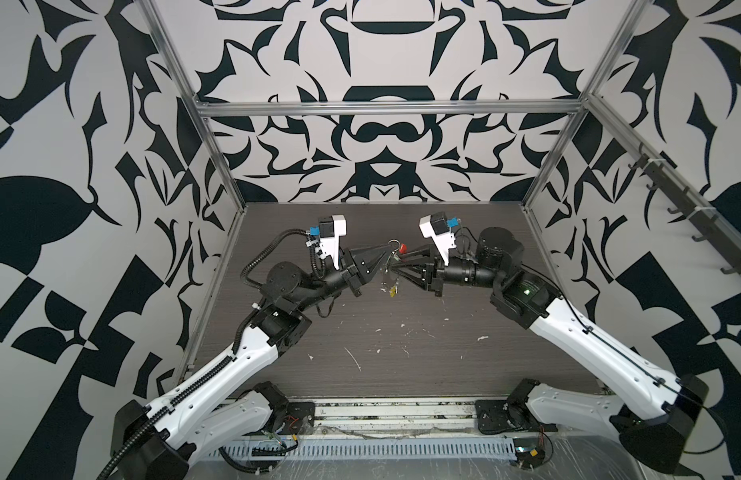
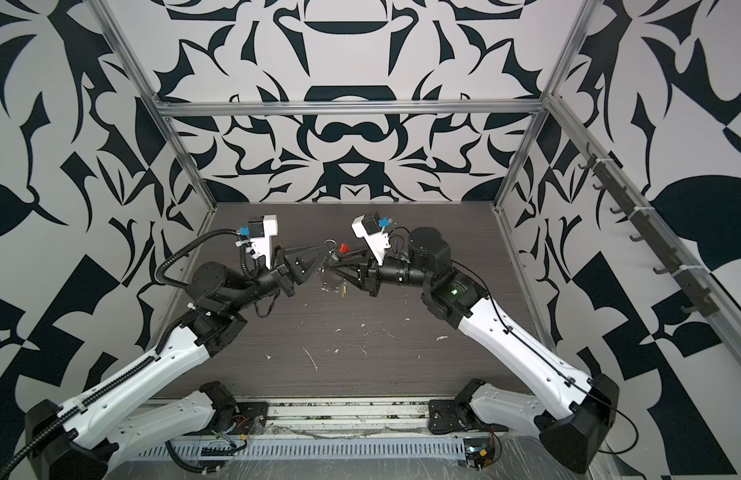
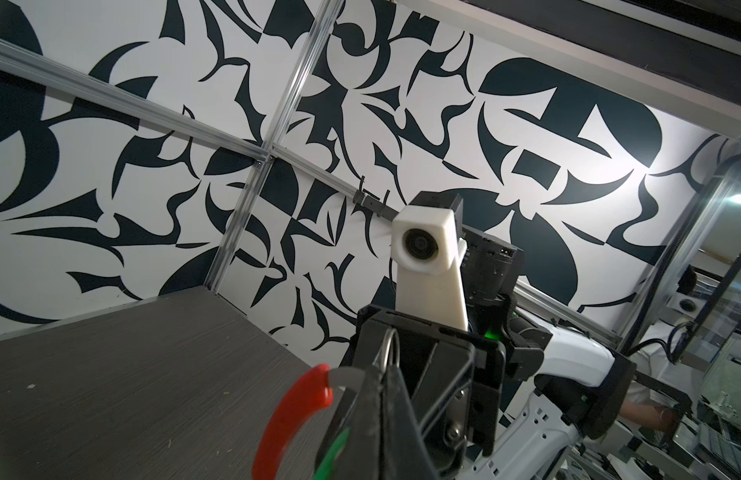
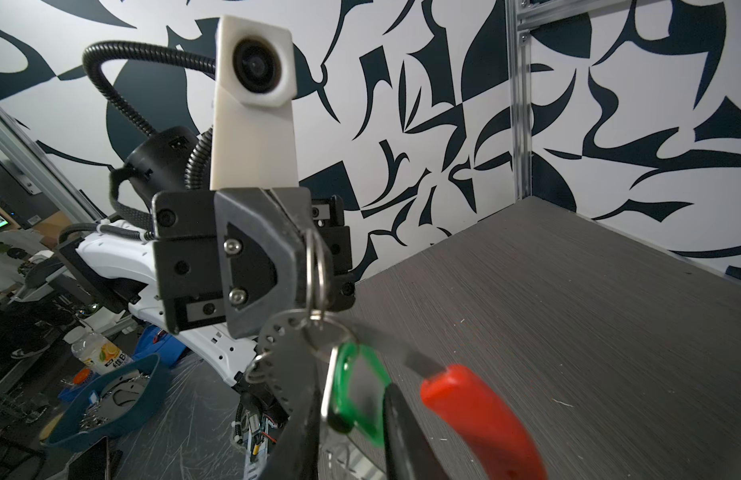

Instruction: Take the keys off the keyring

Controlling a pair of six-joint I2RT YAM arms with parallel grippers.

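Note:
Both grippers meet in mid-air over the dark table. My left gripper is shut on the keyring, a flat perforated silvery hoop. Its red sleeve sticks out to the far side, and a wire ring stands up beside the left fingers. My right gripper has a finger on each side of the green-tagged key and is shut on it. The yellow-tagged key dangles below the hoop.
Small white flecks are scattered on the table in front of the arms. Patterned walls with aluminium frame posts close in the back and both sides. A slotted cable duct runs along the front edge.

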